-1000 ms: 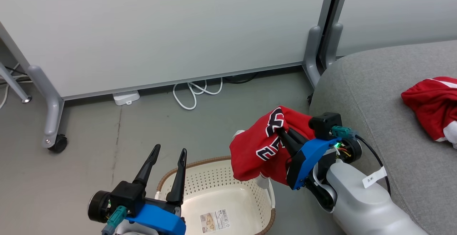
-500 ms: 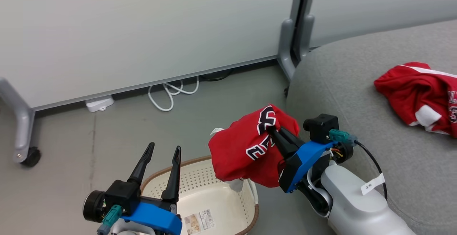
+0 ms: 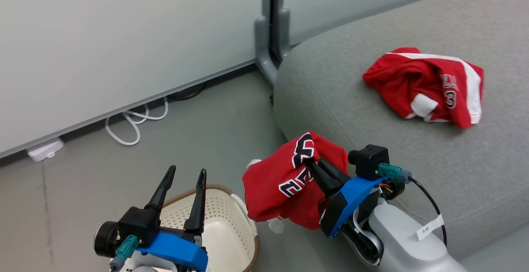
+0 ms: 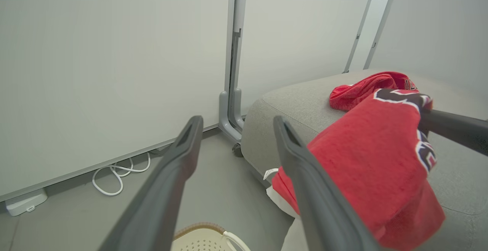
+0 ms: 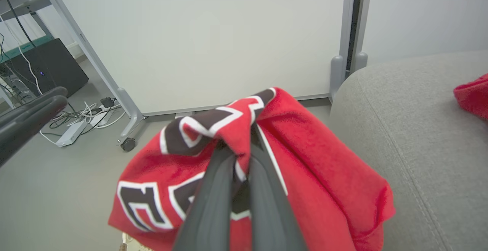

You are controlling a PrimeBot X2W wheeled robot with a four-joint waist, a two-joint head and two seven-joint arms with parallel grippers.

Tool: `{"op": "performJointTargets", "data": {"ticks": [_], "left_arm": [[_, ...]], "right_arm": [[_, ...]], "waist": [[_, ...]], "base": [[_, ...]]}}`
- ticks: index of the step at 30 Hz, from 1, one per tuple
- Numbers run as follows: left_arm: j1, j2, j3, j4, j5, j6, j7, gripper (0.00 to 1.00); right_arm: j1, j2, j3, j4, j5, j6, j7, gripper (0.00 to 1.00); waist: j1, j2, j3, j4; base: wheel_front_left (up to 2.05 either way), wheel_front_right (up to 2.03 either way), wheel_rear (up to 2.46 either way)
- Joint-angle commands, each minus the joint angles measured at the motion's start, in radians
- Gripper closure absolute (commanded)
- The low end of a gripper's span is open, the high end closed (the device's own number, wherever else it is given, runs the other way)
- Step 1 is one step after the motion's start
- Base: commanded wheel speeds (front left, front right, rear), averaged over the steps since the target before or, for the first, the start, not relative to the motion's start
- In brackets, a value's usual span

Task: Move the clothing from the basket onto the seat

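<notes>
Clothing nearer seat, clear of basket

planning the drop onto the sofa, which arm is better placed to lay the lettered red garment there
Right. The right tool is shut on the lettered garment, beside the seat edge. The left tool is open, empty, near the basket.

Sofa w/ 1 red garment

Two red garments: the lettered garment at lower centre, the striped garment at upper right. One basket. One sofa. Two end effectors: left end effector, right end effector.
</notes>
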Motion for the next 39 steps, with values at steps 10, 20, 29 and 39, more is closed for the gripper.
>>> {"op": "performJointTargets", "data": {"ticks": [10,20,29,39], "left_arm": [[-0.018,0.012,0.029,0.008,-0.006,-0.002,-0.005,0.0],[-0.024,0.022,0.027,0.008,0.001,-0.002,-0.005,0.0],[-0.058,0.033,-0.011,0.021,-0.011,-0.002,-0.005,0.0],[-0.066,0.042,-0.02,0.015,-0.014,-0.002,-0.005,0.0]], "right_arm": [[0.067,0.009,-0.041,-0.061,-0.036,0.0,-0.006,1.0],[0.127,0.015,-0.099,-0.12,-0.054,0.0,-0.006,1.0],[0.164,0.02,-0.157,-0.147,-0.089,0.0,-0.006,1.0],[0.14,0.019,-0.192,-0.145,-0.117,0.0,-0.003,1.0]], "waist": [[0.0,-0.0001,0.033,-0.157],[0.0,-0.0001,0.051,-0.226],[0.0,-0.0001,0.07,-0.233],[0.0,-0.0001,0.08,-0.234]], "base": [[0.0,0.0,0.0],[0.0,0.0,0.0],[0.0,0.0,0.0],[0.0,0.0,0.0]]}}
